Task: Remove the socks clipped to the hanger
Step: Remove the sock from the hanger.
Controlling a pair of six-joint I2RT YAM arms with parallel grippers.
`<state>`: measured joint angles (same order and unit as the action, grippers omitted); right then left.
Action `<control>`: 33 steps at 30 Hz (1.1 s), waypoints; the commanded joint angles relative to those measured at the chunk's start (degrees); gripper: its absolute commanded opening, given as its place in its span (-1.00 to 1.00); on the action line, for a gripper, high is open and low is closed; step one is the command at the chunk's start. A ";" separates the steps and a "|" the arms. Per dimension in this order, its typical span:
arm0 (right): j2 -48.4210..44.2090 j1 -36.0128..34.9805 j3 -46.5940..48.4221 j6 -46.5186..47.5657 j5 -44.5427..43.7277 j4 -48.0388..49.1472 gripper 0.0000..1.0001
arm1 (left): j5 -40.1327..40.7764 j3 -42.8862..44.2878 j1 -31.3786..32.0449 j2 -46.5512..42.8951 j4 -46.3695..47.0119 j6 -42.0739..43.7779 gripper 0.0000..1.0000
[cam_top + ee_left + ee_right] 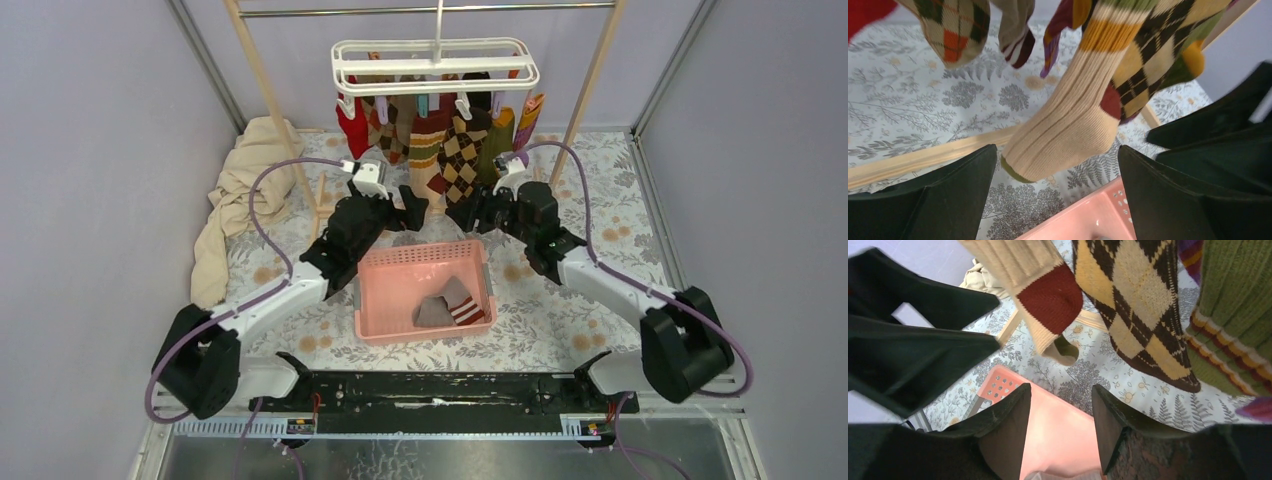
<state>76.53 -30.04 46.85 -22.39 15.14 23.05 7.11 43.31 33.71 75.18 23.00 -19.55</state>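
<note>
Top external view gives us both arms reaching toward the hanger [435, 62], which hangs from a metal rail [420, 10] at the far end of the worktop [585, 310], with the socks [445, 140] clipped in a row beneath it. Our left tool [413, 207] stands with its fingers spread wide apart and grips nothing. From its wrist camera we see the toe of a beige ribbed sock [1063, 130] hanging over the gap between the fingers; whether it touches them we cannot tell. Our right tool [466, 212] has its fingers partly apart and holds nothing. Its wrist view shows a brown argyle sock [1138, 315] and an olive striped sock [1233, 315] hanging above it. Both tools sit close together, just below the sock toes. A pink basket [372, 300] lies right behind them on our side, two socks inside. Wooden posts [268, 100] flank the hanger, a beige cloth [240, 190] is heaped at the left wall, and bare patterned worktop shows on either side of the basket.
</note>
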 commanded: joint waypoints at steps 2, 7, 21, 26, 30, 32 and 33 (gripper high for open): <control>7.22 0.28 -0.26 -5.36 6.25 18.24 0.09 | 5.12 -0.95 0.39 -6.12 -5.59 0.83 0.97; 13.55 0.31 0.82 -12.26 10.55 29.73 0.08 | 6.02 -2.00 0.39 -11.53 -8.83 0.57 0.97; 19.89 -1.68 9.08 -8.95 2.83 25.10 0.11 | 6.26 -1.11 0.39 -16.74 -15.78 0.52 0.97; 16.47 -2.45 7.80 -4.74 -2.42 18.66 0.34 | 6.22 -0.72 0.39 -17.17 -16.45 0.65 0.97; 16.24 -2.47 7.29 -4.09 -4.69 17.26 0.69 | 5.89 -0.71 0.39 -17.25 -16.46 0.48 0.97; 16.85 -2.46 7.42 -3.81 -5.03 17.35 0.85 | 5.75 -0.66 0.39 -17.34 -16.69 0.56 0.97; 17.15 -2.48 7.51 -3.66 -5.08 17.56 0.89 | 5.79 -0.60 0.34 -17.32 -16.77 0.57 0.97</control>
<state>94.85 -32.01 53.63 -28.60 13.23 40.84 12.05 42.02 33.76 58.70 5.91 -19.55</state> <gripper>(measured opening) 0.906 0.986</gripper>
